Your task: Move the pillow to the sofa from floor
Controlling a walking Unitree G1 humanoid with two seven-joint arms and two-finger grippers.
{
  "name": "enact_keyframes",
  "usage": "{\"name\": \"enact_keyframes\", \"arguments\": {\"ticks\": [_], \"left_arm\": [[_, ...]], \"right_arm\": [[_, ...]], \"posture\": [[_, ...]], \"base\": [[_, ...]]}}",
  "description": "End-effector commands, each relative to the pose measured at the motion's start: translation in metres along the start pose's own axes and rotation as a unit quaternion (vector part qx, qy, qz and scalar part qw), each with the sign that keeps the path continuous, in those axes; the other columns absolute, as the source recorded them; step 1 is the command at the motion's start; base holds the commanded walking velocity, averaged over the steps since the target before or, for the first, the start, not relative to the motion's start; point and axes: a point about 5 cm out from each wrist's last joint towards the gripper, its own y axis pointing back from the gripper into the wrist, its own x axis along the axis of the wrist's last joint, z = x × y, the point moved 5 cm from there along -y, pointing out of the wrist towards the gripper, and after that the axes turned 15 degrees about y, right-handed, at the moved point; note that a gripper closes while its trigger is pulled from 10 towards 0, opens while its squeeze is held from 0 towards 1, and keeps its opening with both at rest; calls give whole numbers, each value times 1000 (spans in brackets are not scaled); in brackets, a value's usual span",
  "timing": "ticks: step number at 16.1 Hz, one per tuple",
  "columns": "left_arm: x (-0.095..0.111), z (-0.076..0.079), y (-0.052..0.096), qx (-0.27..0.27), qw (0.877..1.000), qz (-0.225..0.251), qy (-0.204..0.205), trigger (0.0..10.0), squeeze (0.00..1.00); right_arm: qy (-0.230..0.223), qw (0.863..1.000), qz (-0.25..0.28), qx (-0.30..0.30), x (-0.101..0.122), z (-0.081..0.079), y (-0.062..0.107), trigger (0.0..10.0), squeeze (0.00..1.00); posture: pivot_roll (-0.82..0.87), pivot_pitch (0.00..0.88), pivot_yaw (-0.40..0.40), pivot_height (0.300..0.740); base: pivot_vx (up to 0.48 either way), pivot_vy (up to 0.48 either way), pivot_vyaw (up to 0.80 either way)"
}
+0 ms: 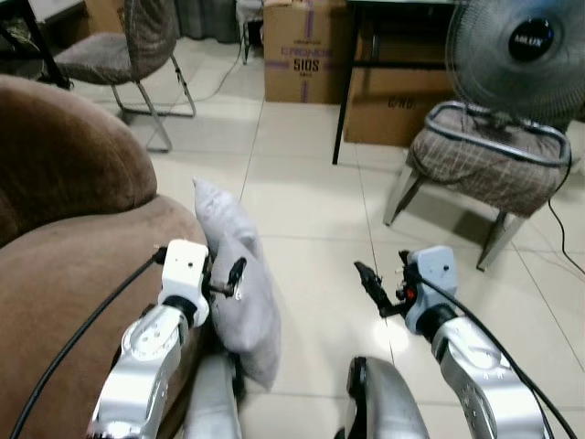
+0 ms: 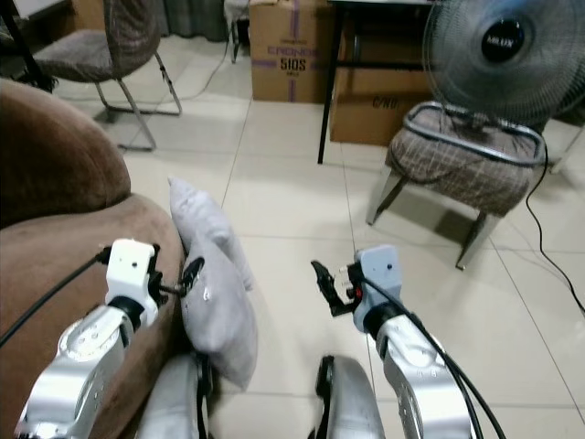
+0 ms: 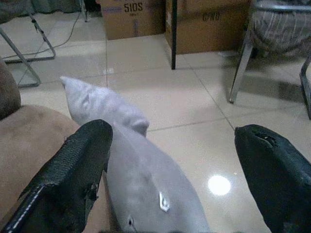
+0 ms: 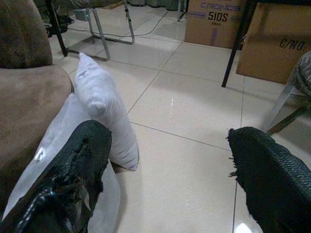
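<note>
Two grey pillows stand on edge on the pale tiled floor (image 1: 311, 229), leaning against the front of the brown sofa (image 1: 64, 265) on my left. One pillow (image 1: 245, 306) is nearer to me, with a small metal zip pull on its side; the second pillow (image 1: 222, 215) pokes up just behind it, its corner pointing away from me. Both touch the sofa's rounded seat edge, and neither rests on the seat itself.

My left gripper (image 1: 230, 279) hovers right at the top edge of the nearer pillow, fingers spread wide; in the left wrist view the pillow (image 3: 146, 179) sits between my fingers (image 3: 73, 170), close to one and clear of the other. I cannot say for sure whether the fingertip grazes the fabric. My right gripper (image 1: 377, 288) hangs over bare tile to the right of the pillows, well apart from them, its fingers (image 4: 73, 170) likewise splayed and holding nothing.

Farther off, a padded stool (image 1: 489, 160) with metal legs stands on my right with a standing fan (image 1: 526, 55) behind it. Cardboard boxes (image 1: 306, 50) sit by a dark table leg (image 1: 345, 91), and a metal-framed chair (image 1: 128, 55) stands beyond the sofa
</note>
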Motion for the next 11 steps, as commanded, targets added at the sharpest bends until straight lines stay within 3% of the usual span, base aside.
{"name": "enact_keyframes", "arguments": {"ticks": [1, 4, 5, 6, 8, 10, 11], "left_arm": [[0, 2, -4, -8, 1000, -6, -7, 10000, 0], [-11, 11, -17, -33, 999, -35, 19, 10000, 43], [-16, 17, -20, -48, 997, -49, 39, 10000, 1000], [-22, 20, -26, -54, 995, -62, 51, 10000, 1000], [-36, 11, -40, -24, 995, -99, 3, 10000, 1000], [-38, -1, -49, 6, 994, -111, -8, 10000, 1000], [-38, -1, -53, 3, 993, -114, 7, 10000, 0]], "right_arm": [[5, 1000, -4, 6, 0, -1, -1, 10000, 0], [12, 1000, -11, 13, -2, -1, 1, 10000, 0], [17, 1000, -14, 17, -3, -1, 1, 10000, 0], [22, 999, -15, 21, -3, -1, 3, 10000, 0], [39, 998, -23, 36, -2, -1, 6, 10000, 0], [51, 997, -28, 53, -3, -4, 10, 10000, 0], [62, 995, -34, 64, -3, -5, 12, 10000, 0]], "posture": [[46, 0, -10, 531], [42, 0, -27, 521], [34, 0, -29, 521], [24, 0, -30, 521], [-12, 0, -30, 521], [-35, 0, -25, 521], [-48, 0, -22, 521]], "base": [[0, 0, 0], [0, 0, 0], [0, 0, 0], [0, 0, 0], [0, 0, 0], [0, 0, 0], [0, 0, 0]]}}
